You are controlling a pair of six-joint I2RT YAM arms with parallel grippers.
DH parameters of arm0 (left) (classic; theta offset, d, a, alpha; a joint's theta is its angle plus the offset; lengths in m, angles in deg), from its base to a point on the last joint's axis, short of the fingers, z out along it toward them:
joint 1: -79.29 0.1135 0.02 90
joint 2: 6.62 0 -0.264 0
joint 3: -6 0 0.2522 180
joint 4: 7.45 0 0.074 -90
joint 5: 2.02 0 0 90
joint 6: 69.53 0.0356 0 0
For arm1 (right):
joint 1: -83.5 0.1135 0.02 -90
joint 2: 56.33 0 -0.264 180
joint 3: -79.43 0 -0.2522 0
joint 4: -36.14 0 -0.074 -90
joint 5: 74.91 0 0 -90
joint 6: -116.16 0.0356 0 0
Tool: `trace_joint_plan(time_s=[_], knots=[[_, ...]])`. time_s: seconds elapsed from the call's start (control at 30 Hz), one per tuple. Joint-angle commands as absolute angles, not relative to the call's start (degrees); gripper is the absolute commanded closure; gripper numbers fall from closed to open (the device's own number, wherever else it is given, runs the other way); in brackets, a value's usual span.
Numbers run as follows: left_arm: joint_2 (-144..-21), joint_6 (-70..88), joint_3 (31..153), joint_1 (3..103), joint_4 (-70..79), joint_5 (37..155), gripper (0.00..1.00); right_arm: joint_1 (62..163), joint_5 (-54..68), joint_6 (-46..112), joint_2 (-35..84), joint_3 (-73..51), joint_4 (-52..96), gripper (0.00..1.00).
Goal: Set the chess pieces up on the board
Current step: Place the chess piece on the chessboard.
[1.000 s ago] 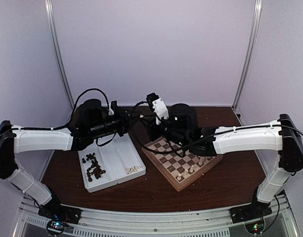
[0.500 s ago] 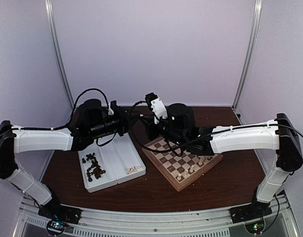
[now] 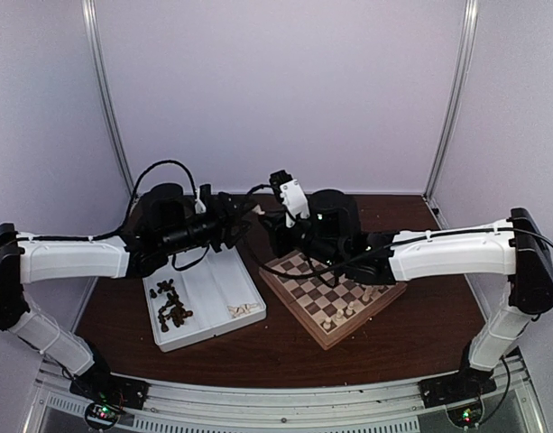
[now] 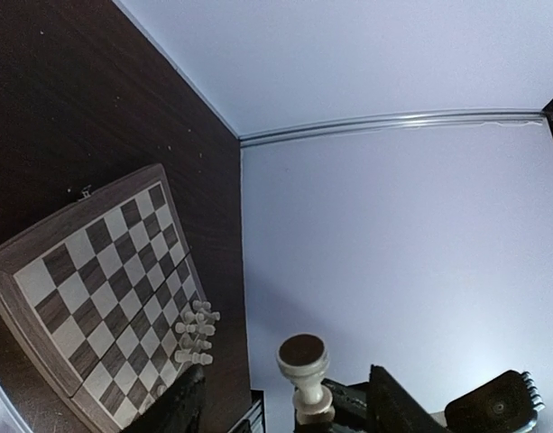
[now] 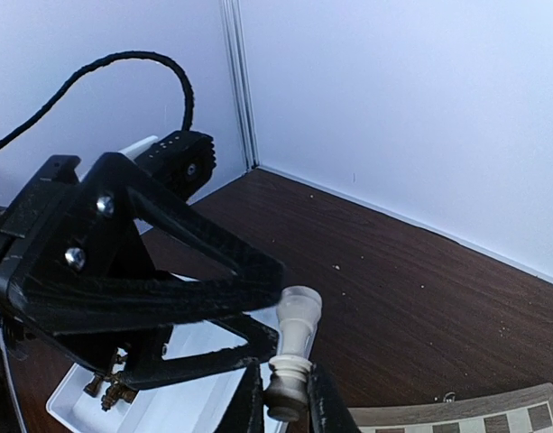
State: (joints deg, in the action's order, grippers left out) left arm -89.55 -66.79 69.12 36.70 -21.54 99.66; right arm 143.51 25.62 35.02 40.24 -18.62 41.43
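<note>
My right jaws clenched on cream piece (image 5: 292, 347), head end pinched, flat base poking out; my left jaws spread wide around it, not touching; piece up in air by left side of board (image 3: 292, 313); board nearer my right arm (image 3: 447, 253); base must turn down, I think.

I've got my right gripper (image 5: 286, 406) pinching a cream piece (image 5: 296, 338) at bottom centre, with the left gripper (image 5: 272, 305) spread wide just left.
</note>
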Motion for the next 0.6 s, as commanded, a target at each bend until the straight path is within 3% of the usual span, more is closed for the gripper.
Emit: trace_joint_plan(time_s=[0.0, 0.17, 0.57], knots=[[-83.17, -57.94, 67.44, 37.05, -16.33, 95.89, 0.38, 142.54, 26.99, 37.56, 33.29, -21.99, 36.59, 1.00], [-77.67, -47.73, 67.49, 37.88, -7.03, 93.45, 0.32, 141.83, 26.13, 39.85, 25.31, -26.13, 26.42, 1.00], [-75.08, -7.65, 74.38, 38.28, 12.00, 102.55, 0.31, 140.19, 20.18, 47.66, 13.40, -20.59, -20.67, 1.00]])
